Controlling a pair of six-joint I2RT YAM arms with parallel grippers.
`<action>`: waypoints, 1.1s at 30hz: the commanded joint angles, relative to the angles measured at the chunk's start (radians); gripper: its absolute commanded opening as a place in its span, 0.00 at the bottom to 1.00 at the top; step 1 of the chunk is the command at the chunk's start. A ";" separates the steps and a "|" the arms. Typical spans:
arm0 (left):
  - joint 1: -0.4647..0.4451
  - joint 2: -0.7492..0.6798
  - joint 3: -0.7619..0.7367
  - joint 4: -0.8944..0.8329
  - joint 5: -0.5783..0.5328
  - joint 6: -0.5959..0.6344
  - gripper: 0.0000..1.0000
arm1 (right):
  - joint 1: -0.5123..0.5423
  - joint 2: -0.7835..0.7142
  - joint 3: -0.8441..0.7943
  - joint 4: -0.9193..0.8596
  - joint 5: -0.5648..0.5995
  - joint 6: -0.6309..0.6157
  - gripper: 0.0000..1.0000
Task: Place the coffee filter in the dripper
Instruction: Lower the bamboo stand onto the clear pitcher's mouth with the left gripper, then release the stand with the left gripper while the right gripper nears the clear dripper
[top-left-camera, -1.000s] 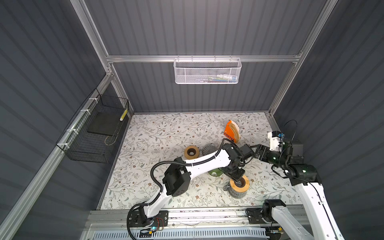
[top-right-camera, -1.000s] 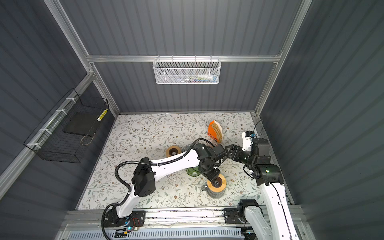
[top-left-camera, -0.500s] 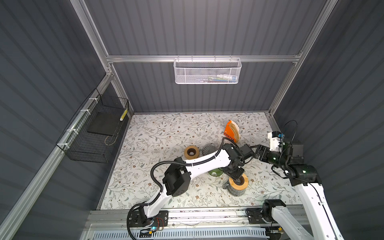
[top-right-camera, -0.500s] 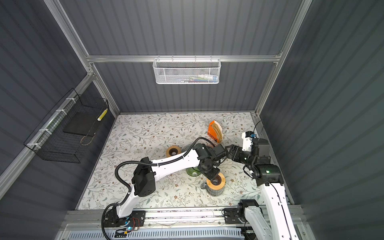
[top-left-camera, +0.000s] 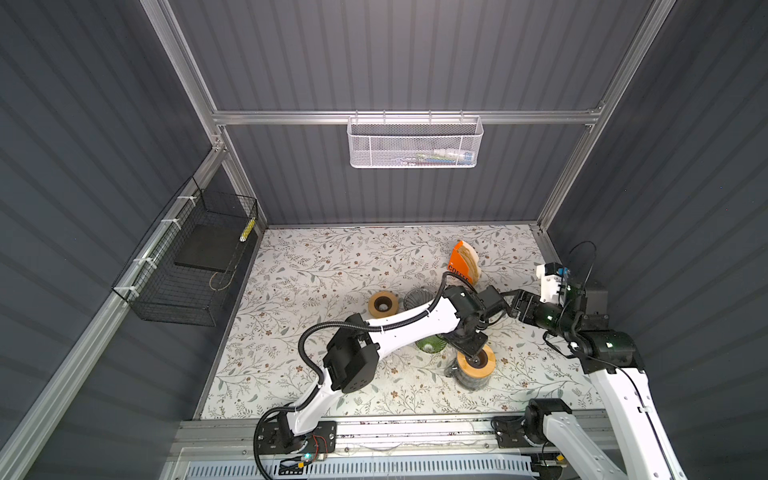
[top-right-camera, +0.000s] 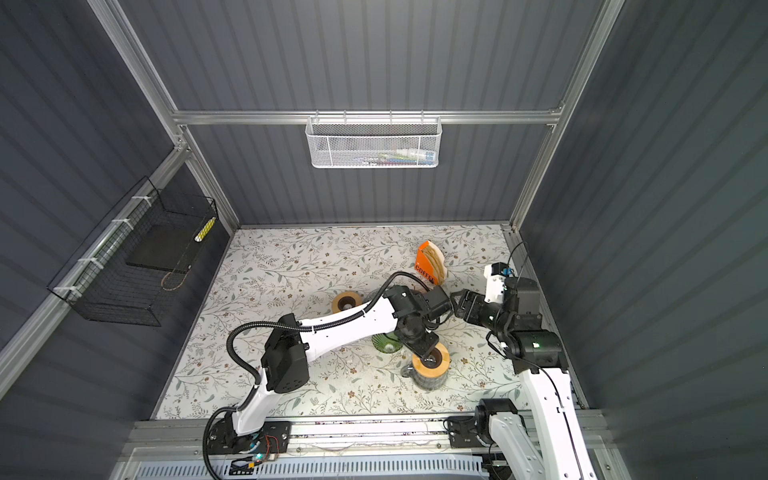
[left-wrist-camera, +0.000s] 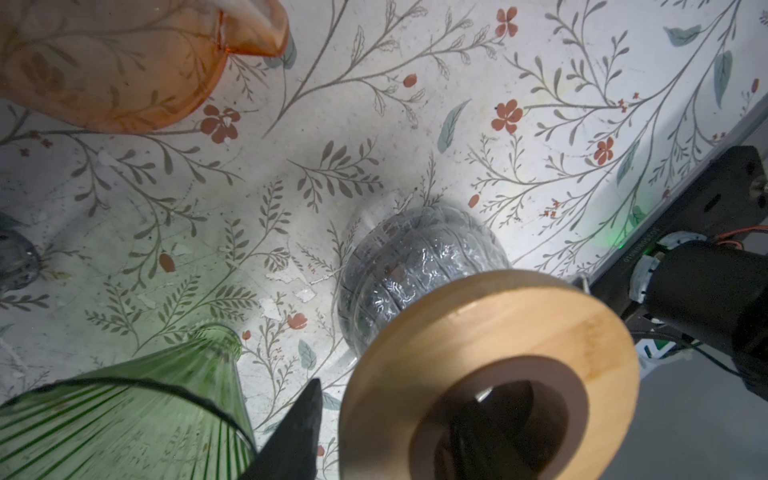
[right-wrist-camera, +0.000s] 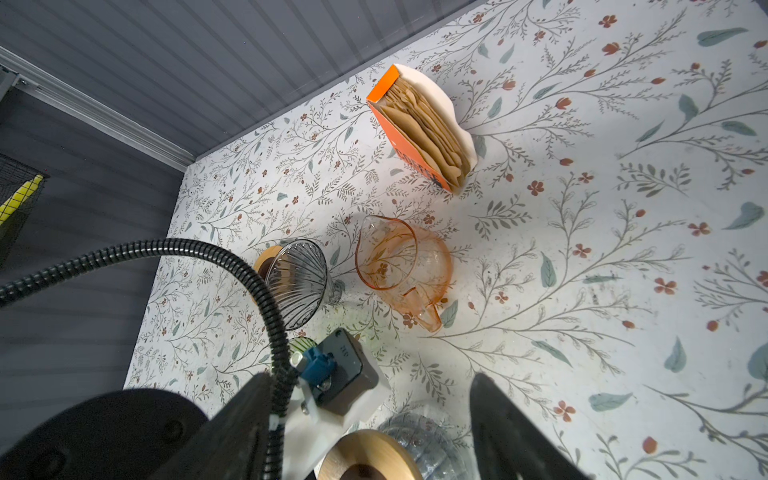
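1. The left gripper reaches across to the near right of the table and points down at a wooden ring. In the left wrist view one black finger stands just outside the ring, with a sliver of cloth showing between them. The other finger is a dark shape inside the ring's hole. The jaws are parted and clamp nothing.
2. The ring sits on top of a clear ribbed glass vessel, which stands on the floral table.
3. Just left of the vessel is the green dripper, close beside the outer finger.
4. The right gripper hangs just right of the left arm's wrist, its jaws wide and empty.
5. Farther back lies an orange glass jug. A grey ribbed dripper is just to its left, and a second wooden ring is left of that.
6. The coffee filters stand packed in an orange box at the back of the table, a little right of centre, well apart from both drippers.
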 joint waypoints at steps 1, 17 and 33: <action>0.006 -0.060 -0.007 -0.001 0.012 0.001 0.51 | -0.003 -0.002 0.004 0.008 -0.015 0.008 0.75; 0.078 -0.204 -0.067 0.026 0.002 -0.042 0.48 | -0.002 0.047 0.068 -0.032 -0.013 -0.006 0.75; 0.553 -0.392 -0.410 0.367 0.168 -0.127 0.49 | 0.124 0.058 0.115 -0.184 0.152 -0.031 0.72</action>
